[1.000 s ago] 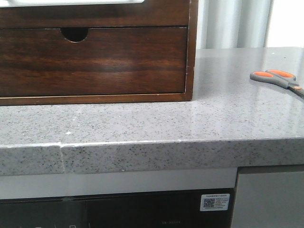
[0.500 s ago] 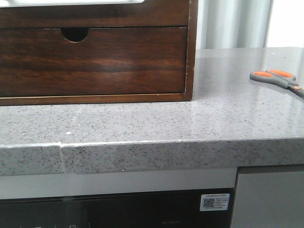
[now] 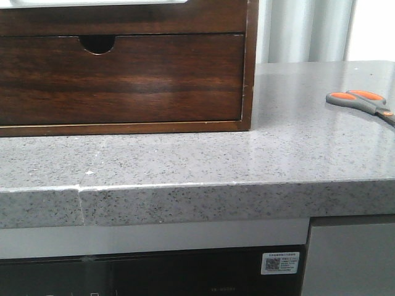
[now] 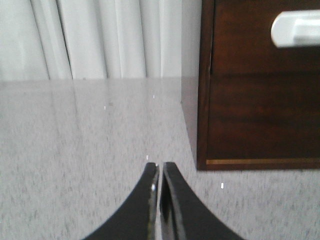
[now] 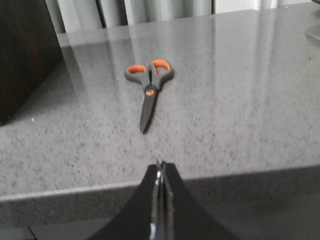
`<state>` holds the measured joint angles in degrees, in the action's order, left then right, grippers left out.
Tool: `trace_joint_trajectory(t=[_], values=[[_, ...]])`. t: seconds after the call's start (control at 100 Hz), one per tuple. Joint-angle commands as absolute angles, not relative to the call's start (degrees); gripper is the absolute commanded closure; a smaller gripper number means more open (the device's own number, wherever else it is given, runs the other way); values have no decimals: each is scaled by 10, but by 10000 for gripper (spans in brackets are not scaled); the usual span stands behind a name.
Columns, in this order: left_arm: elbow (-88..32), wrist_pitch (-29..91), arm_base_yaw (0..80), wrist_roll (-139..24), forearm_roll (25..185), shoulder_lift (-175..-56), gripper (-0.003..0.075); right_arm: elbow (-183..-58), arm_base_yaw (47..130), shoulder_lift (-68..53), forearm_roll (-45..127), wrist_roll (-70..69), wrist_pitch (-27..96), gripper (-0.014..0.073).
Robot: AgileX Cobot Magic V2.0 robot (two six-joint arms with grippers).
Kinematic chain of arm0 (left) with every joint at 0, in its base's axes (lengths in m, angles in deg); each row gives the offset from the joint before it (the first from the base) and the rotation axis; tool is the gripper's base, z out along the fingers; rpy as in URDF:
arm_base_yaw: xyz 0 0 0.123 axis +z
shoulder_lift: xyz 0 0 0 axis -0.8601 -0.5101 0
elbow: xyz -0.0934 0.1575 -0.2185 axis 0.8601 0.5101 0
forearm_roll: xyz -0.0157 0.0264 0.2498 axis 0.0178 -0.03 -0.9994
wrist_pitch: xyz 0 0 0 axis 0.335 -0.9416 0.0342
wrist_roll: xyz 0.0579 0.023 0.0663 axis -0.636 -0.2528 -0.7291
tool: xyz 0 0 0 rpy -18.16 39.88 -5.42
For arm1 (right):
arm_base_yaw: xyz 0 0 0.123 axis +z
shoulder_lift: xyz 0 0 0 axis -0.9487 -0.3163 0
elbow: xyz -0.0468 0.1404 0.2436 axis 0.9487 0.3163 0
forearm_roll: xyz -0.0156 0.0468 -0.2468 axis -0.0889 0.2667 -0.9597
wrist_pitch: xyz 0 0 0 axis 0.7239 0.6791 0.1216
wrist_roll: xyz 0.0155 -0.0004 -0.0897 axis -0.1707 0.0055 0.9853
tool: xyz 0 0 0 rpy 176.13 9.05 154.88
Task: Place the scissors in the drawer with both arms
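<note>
The scissors (image 3: 361, 102), grey with orange-lined loops, lie flat on the grey stone counter at the far right. In the right wrist view the scissors (image 5: 149, 85) lie ahead of my right gripper (image 5: 160, 164), blades pointing toward it, well apart from it. That gripper is shut and empty, at the counter's front edge. The drawer (image 3: 123, 18) is the upper dark brown front, closed, with its white handle at the frame's top. My left gripper (image 4: 160, 165) is shut and empty over the counter, beside the cabinet; the drawer (image 4: 250, 45) shows there too. Neither arm shows in the front view.
Below the drawer is a second wood front with a semicircular notch (image 3: 97, 43), also closed. The cabinet (image 3: 248, 74) stands at the back left of the counter (image 3: 185, 160). Curtains (image 4: 100, 35) hang behind. A dark appliance front (image 3: 154, 271) sits under the counter.
</note>
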<state>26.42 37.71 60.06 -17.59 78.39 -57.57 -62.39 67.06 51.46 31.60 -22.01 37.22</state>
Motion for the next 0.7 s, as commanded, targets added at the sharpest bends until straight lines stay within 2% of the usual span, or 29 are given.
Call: trace_joint_trajectory(t=[0.0, 0.22, 0.41, 0.58, 0.65, 0.69], values=[[211, 407, 603, -170, 789, -571, 740, -670, 666, 504, 318, -216, 342, 639], [106, 358, 602, -170, 789, -661, 740, -752, 666, 421, 318, -215, 407, 639], [71, 393, 602, -170, 783, -737, 740, -806, 666, 328, 325, -215, 395, 639], [66, 408, 602, -170, 781, -787, 737, -808, 666, 292, 325, -215, 371, 639], [66, 424, 602, -170, 781, -804, 702, -808, 666, 286, 325, -215, 372, 639], [66, 435, 602, -170, 781, -812, 650, -808, 666, 286, 325, -215, 372, 639]])
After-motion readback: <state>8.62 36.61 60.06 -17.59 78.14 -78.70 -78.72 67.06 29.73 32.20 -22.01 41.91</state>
